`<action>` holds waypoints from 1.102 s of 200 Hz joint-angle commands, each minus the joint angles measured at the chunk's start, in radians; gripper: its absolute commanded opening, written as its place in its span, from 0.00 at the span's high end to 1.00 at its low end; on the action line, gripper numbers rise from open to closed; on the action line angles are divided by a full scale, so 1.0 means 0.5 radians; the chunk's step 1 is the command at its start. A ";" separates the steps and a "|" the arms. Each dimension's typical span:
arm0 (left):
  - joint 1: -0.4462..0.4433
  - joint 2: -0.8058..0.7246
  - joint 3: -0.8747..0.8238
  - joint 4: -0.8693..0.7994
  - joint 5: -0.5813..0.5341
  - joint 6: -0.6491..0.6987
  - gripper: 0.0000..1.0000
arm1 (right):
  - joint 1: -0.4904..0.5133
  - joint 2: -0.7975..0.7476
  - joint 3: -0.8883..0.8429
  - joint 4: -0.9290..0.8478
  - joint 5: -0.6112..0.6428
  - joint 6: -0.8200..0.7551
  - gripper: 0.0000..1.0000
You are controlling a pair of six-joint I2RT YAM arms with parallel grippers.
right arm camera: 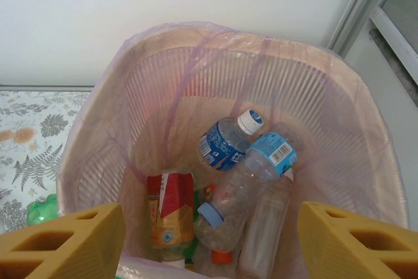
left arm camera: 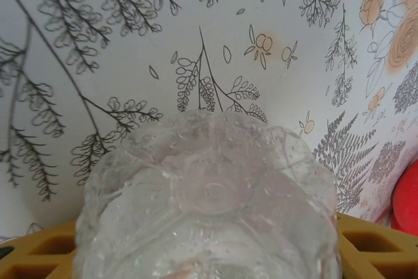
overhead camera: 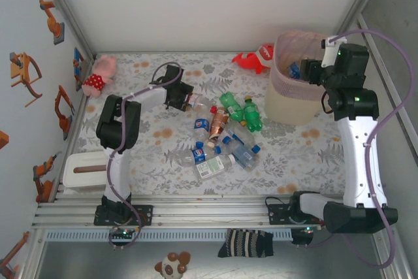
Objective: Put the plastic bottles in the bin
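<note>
L gripper (overhead camera: 177, 97): out over mid-left of worktop (overhead camera: 307, 156), right at a clear bottle (overhead camera: 196, 102) lying at far-left edge of the heap.
L wrist view: that clear bottle seen base-on, dimpled bottom betw. the two yellow fingers (left arm camera: 39, 247). Both fingers sit close at its sides. Firm grip or just flanking: can't tell.
R gripper (overhead camera: 307, 70): hangs above the bin (overhead camera: 287, 106), far right of worktop.
R wrist view: fingers (right arm camera: 72, 243) well apart, nothing betw. them. Looks at a slant into bin.
Bin contents (R wrist): blue-label bottle w/ white cap (right arm camera: 225, 142), clear bottle w/ pale-blue label (right arm camera: 261, 168), red/brown-label bottle (right arm camera: 168, 210), one more clear one (right arm camera: 264, 233). Pink liner folded over rim.
Heap of bottles (overhead camera: 222, 138) (top view): lying mid-worktop, left of bin and apart from it. Two green bottles (overhead camera: 231, 104) side by side at far side, blue-capped clear ones nearer.
Other (top view): pink plush (overhead camera: 99, 75) in far-left corner, red toy (overhead camera: 255, 59) just left of bin.
</note>
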 commanded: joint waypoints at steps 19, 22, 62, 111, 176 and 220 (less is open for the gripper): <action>0.068 -0.316 -0.156 0.170 -0.087 0.109 0.38 | -0.007 -0.110 -0.039 0.076 -0.166 -0.015 0.31; 0.074 -0.340 -0.175 0.197 -0.087 0.116 0.38 | -0.007 -0.122 -0.054 0.095 -0.192 -0.011 0.31; 0.110 -0.666 -0.327 0.415 -0.092 0.456 0.42 | -0.005 -0.255 -0.254 0.348 -0.662 0.027 0.31; 0.117 -1.056 -0.522 0.739 0.195 1.077 0.43 | 0.031 -0.275 -0.378 0.491 -1.215 0.133 0.32; 0.105 -1.399 -0.603 1.052 1.004 1.656 0.43 | 0.415 -0.179 -0.426 0.531 -1.514 0.021 0.33; 0.077 -1.616 -0.724 1.410 1.426 1.775 0.44 | 0.705 -0.067 -0.391 0.738 -1.640 0.162 0.33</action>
